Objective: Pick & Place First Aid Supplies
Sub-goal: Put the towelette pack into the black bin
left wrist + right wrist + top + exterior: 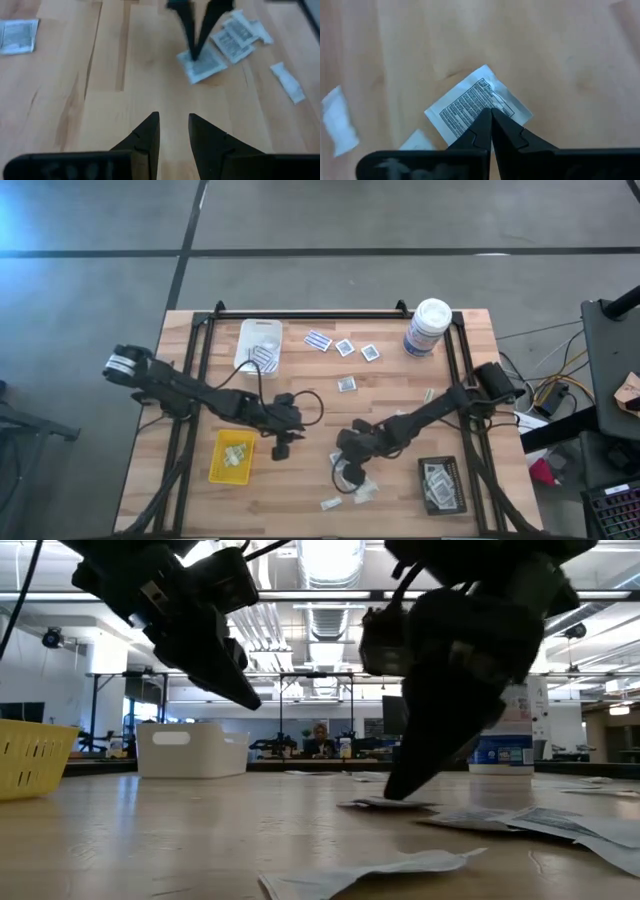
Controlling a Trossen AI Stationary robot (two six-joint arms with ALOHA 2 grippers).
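A small square white packet (479, 104), printed with lines of dark text inside a thin border and slightly crinkled, is seen lying flat on the light wooden worktop (310, 390), near its front edge and right of centre. The right end effector (491, 114) is set down on it with its two dark fingers pressed together, their tips meeting on the packet's printed face; whether the packet is pinched cannot be told. More packets of the same kind (235, 37) are spread just beside it, with a pale narrow strip (287, 82) a little apart. Further packets (345, 348) are scattered toward the back of the worktop, near a tall white canister (428, 328). A white tray (259, 345), a yellow tray (232, 456) and a black tray (441, 484) are placed around the worktop. The left end effector (174, 125) is held above bare wood beside the yellow tray, its fingers narrowly parted and holding nothing.
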